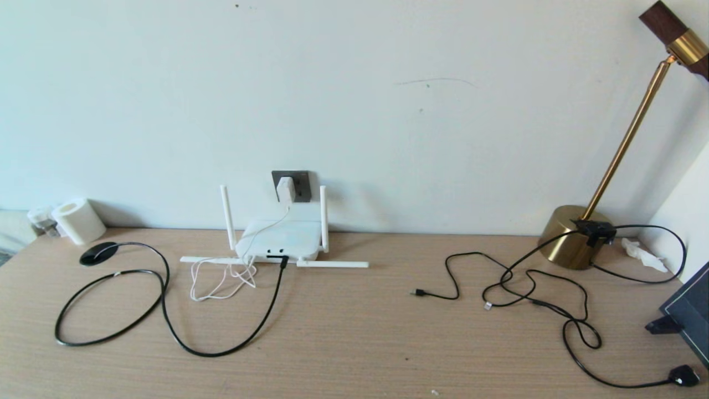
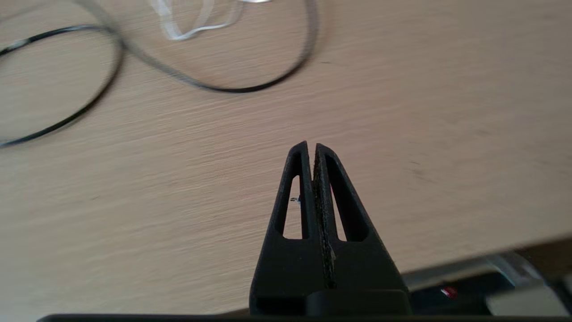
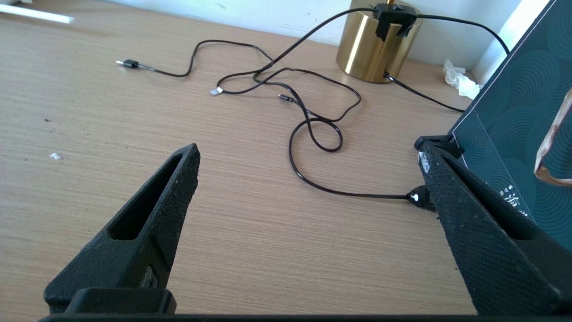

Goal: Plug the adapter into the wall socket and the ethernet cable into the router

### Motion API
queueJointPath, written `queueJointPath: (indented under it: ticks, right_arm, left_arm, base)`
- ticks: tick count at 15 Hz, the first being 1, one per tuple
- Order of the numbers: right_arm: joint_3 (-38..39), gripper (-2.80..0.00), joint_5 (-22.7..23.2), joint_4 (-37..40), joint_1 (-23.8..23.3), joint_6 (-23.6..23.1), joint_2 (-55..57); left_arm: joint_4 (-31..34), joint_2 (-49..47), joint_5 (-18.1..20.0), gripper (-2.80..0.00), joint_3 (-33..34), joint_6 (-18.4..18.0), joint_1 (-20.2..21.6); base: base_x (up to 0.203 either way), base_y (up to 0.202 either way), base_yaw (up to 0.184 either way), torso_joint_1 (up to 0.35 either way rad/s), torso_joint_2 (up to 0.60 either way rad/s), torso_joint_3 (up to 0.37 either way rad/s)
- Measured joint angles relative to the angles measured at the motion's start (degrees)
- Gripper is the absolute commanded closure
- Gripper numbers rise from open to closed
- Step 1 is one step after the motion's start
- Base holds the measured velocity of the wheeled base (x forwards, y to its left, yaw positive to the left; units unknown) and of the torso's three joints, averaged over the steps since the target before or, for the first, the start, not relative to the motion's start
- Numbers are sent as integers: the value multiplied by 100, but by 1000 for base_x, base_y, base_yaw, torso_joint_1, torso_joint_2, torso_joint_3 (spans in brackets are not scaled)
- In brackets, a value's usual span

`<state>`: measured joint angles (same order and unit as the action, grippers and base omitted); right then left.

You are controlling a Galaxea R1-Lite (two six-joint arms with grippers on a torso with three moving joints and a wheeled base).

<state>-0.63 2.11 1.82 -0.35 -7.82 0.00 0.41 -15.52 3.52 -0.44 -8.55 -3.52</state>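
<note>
A wooden desk (image 1: 354, 332) stands against a pale wall. At the far left-centre, a dark grey wall socket (image 1: 299, 185) is set into the wall just above the desk, and a white adapter (image 1: 286, 190) sits plugged into it. Its thin white cord (image 1: 221, 280) drops down over the router and lies in loose loops on the desk in front. The router (image 1: 281, 242), a flat white box, rests directly below the socket, with two antennas standing upright and two lying flat to either side. A black ethernet cable (image 1: 166, 310) is plugged into the router's near edge and runs forward and left in wide loops, ending at a round black cable opening (image 1: 98, 253) in the desk; nothing else shows in that opening. A white paper roll (image 1: 78, 221) stands at the far left. On the right, a brass lamp (image 1: 573, 237) stands by the wall, with thin black cables (image 1: 532, 293) tangled in front of it. The left gripper (image 2: 311, 147) hovers over bare desk near the cable loops, its fingers pressed together on nothing. The right gripper (image 3: 308, 156) hovers over the right side, fingers spread wide, beside a dark patterned box (image 3: 514, 112).
</note>
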Motion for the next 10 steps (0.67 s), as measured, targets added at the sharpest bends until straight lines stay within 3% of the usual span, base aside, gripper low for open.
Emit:
queueJointPath:
  ticks: [2, 4, 5, 7, 10]
  right_arm:
    - [-11, -280, 1, 11, 4, -38, 0]
    - [-11, -280, -21, 11, 4, 33, 0]
    - [-11, -280, -21, 20, 4, 27, 0]
    - [-40, -280, -24, 123, 2, 43, 0]
    - [-46, -280, -29, 112, 2, 77, 0]
  left_arm:
    - [-12, -16, -188, 0, 23, 222, -344]
    - [-30, -31, -347, 0, 37, 761, -419]
    - [-10, -52, -357, 0, 34, 797, -427]
    - [52, -168, -348, 0, 15, 594, -277]
    - [76, -144, -295, 0, 4, 303, 437]
  base:
    - [0, 0, 0, 0, 0, 0]
    - [0, 0, 0, 0, 0, 0]
    - [0, 0, 0, 0, 0, 0]
    - [0, 0, 0, 0, 0, 0]
    - [0, 0, 0, 0, 0, 0]
